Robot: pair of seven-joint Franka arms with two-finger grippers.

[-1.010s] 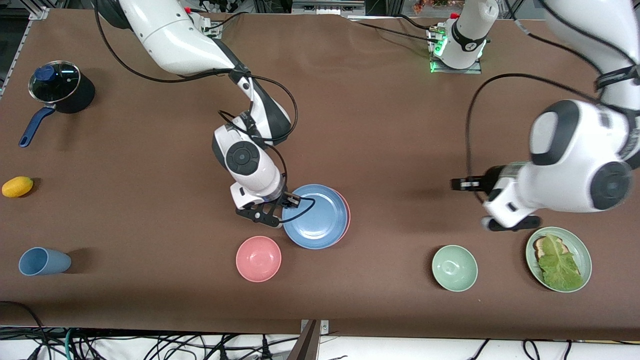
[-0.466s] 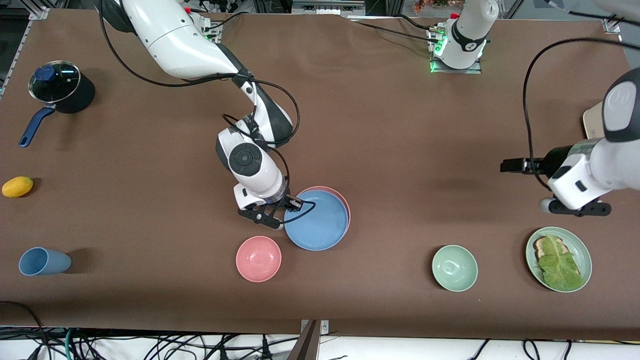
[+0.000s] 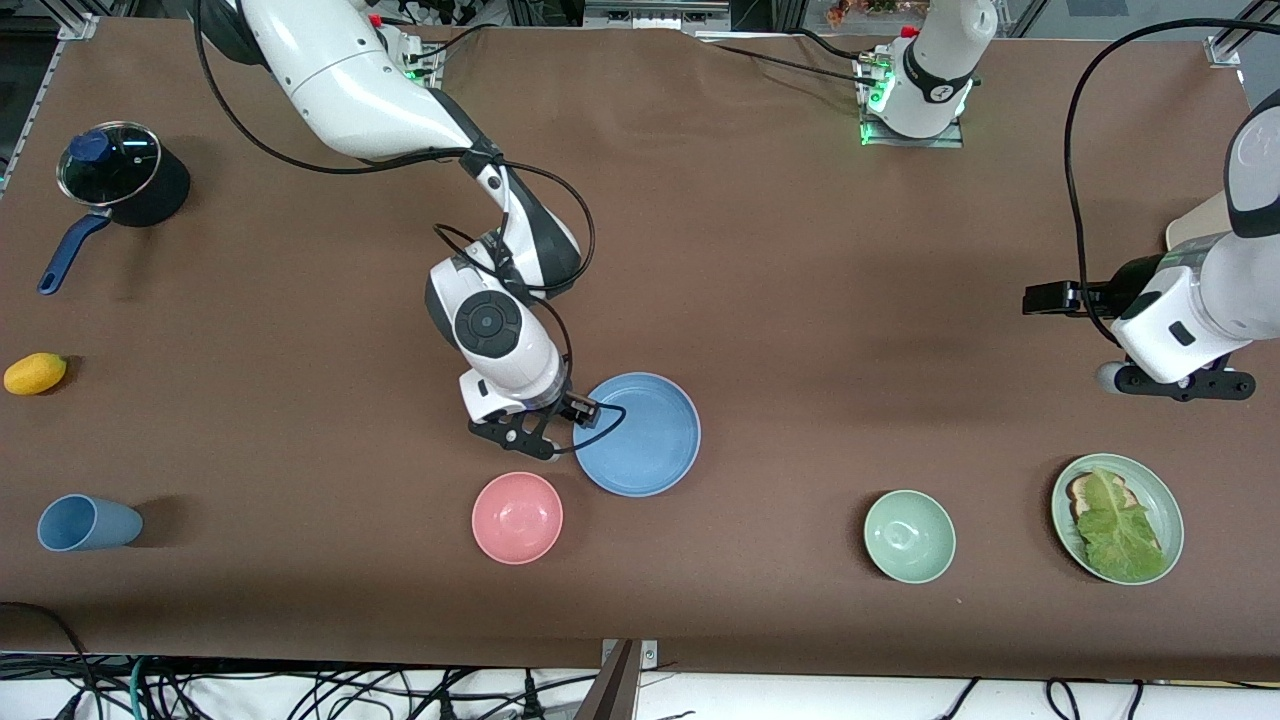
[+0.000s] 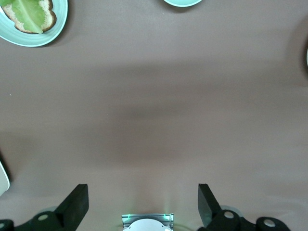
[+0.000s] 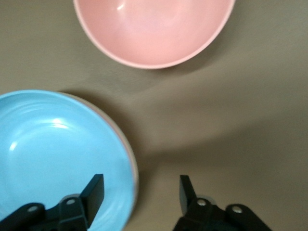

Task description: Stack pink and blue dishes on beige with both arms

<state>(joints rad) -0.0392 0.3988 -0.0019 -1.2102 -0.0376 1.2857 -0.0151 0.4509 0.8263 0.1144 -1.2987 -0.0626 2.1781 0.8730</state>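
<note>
My right gripper (image 5: 139, 192) open astride the blue plate (image 3: 642, 433) rim at nine o'clock, my left gripper (image 4: 143, 204) open over bare table (image 3: 800, 300).

Pot: I see a lidded black pot (image 3: 122, 172) with a blue handle at the right arm's end.
Lemon-like fruit: (image 3: 34, 373) farther from me than the pot.
Blue cup: (image 3: 87, 523) on its side.
Pink bowl: (image 3: 517, 517) empty.
Green bowl: (image 3: 909, 536) empty.
Green plate: (image 3: 1166, 497) holds bread (image 3: 1083, 491) and lettuce (image 3: 1118, 535).
</note>
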